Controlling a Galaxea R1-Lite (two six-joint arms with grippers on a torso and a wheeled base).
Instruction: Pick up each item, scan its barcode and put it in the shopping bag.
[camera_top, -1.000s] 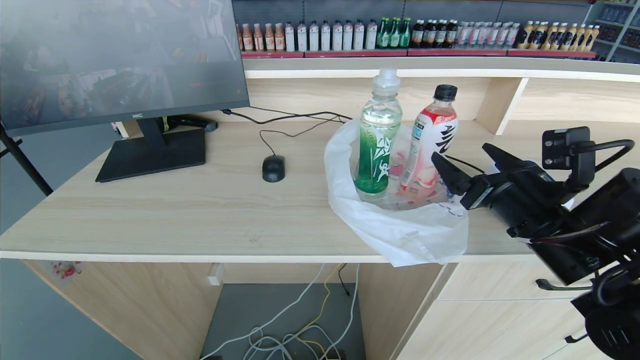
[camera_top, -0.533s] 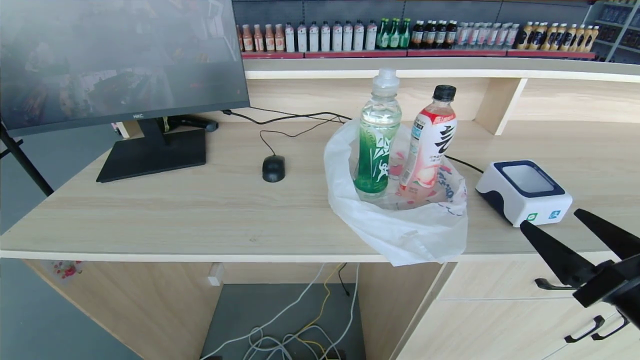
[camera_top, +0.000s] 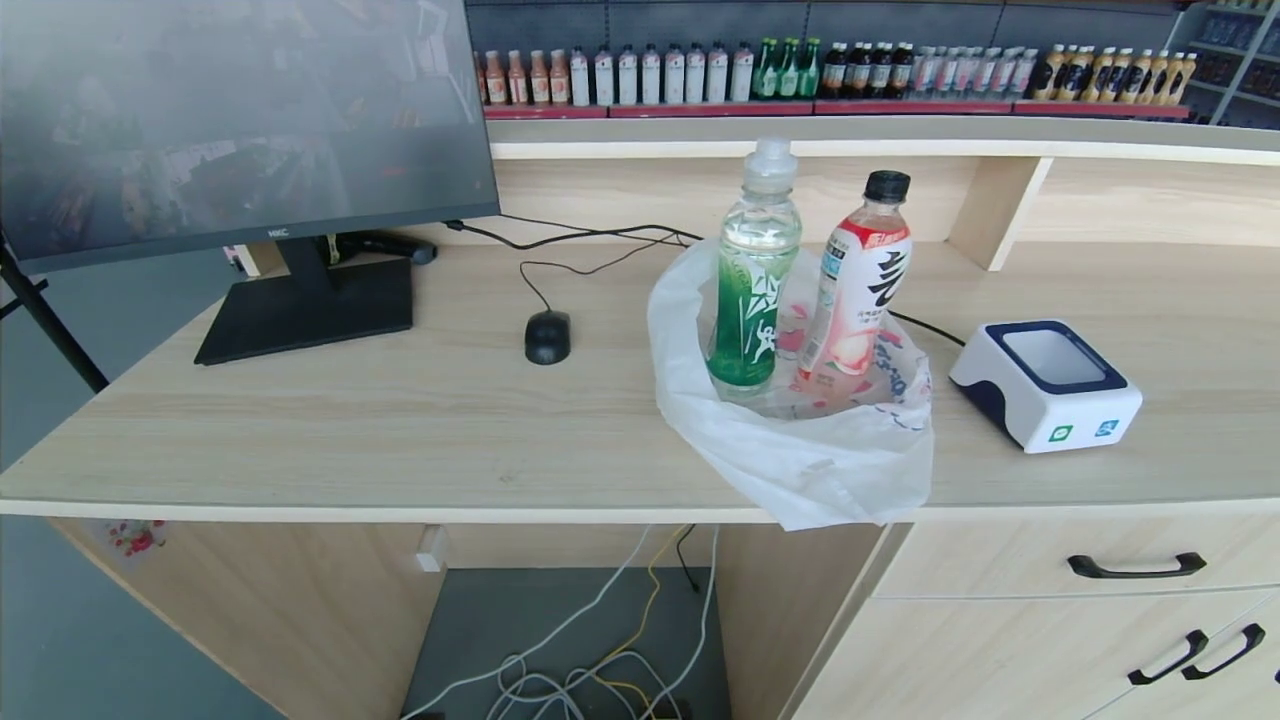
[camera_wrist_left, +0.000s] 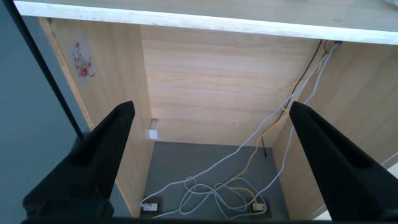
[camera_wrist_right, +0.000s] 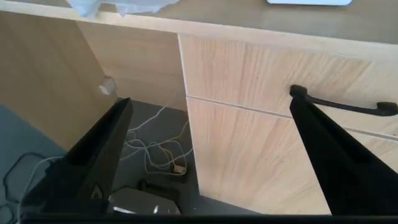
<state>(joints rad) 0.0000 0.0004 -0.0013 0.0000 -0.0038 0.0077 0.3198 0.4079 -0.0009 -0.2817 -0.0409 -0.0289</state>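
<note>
Head view first: the shopping bag (camera_top: 800, 450) sits at the front edge of the counter (camera_top: 400, 420), right of the middle, with its rim slumping over that edge. Two bottles stand upright inside it, a green-labelled bottle (camera_top: 752, 300) and a pink-labelled bottle (camera_top: 860, 300), close side by side (I can't tell if they touch). The scanner (camera_top: 1045, 385) is just beside the bag, toward the counter's right end. The mouse (camera_top: 547, 336) is mid-counter and the monitor (camera_top: 240, 110) is in the back left corner.

Left wrist view: your left gripper (camera_wrist_left: 208, 162) hangs below the counter's front edge with its fingers spread wide and nothing between them. It faces the knee space and the cables (camera_wrist_left: 217, 186) on the floor.

Right wrist view: your right gripper (camera_wrist_right: 208, 162) is also spread wide and empty. It sits low in front of the drawer with the black handle (camera_wrist_right: 342, 107).

My read is that both bottles are bagged, so you're at the tail end of the job or done. If another item is waiting somewhere out of frame, the next move means lifting an arm back above the counter edge, jaws open, then passing the barcode over the scanner window before the bag.
</note>
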